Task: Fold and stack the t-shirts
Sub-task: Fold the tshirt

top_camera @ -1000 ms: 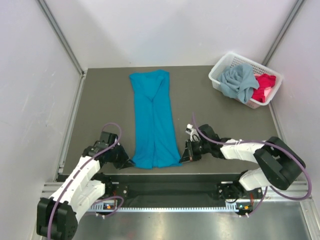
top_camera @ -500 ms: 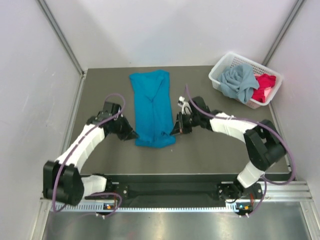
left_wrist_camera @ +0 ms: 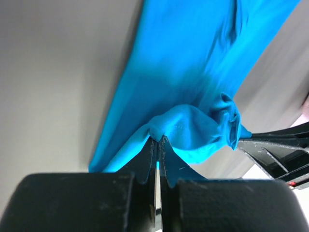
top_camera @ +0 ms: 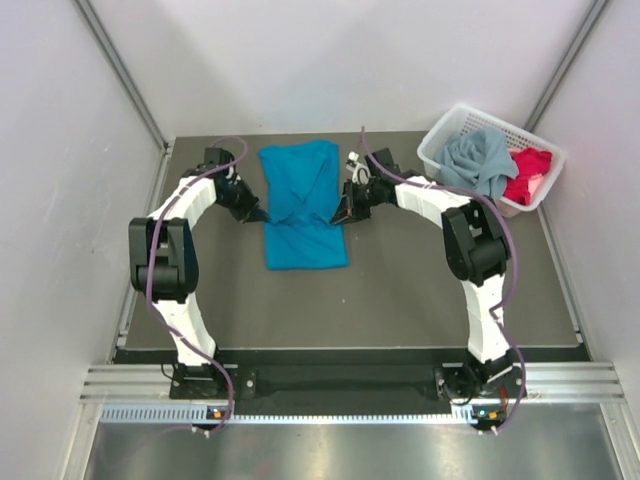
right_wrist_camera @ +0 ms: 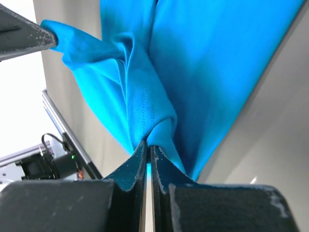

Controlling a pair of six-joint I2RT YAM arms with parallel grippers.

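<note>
A bright teal-blue t-shirt [top_camera: 303,205] lies on the dark table, its near part lifted and doubled back over the rest. My left gripper [top_camera: 262,215] is shut on the hem's left corner [left_wrist_camera: 166,133]. My right gripper [top_camera: 339,217] is shut on the hem's right corner [right_wrist_camera: 154,130]. Both pinch bunched cloth between closed fingers, and the hem hangs between them. A dusty grey-blue t-shirt [top_camera: 478,165] and a red-pink t-shirt [top_camera: 527,175] lie crumpled in the basket.
A white lattice basket [top_camera: 442,139] stands at the table's back right corner. Grey walls with metal rails close in the table on the left, back and right. Both arms stretch far out over the table from the near edge.
Both grippers have carried the teal shirt's near hem away from the table's front edge toward the back, folding the shirt over itself. The visible shirt is now much shorter.
</note>
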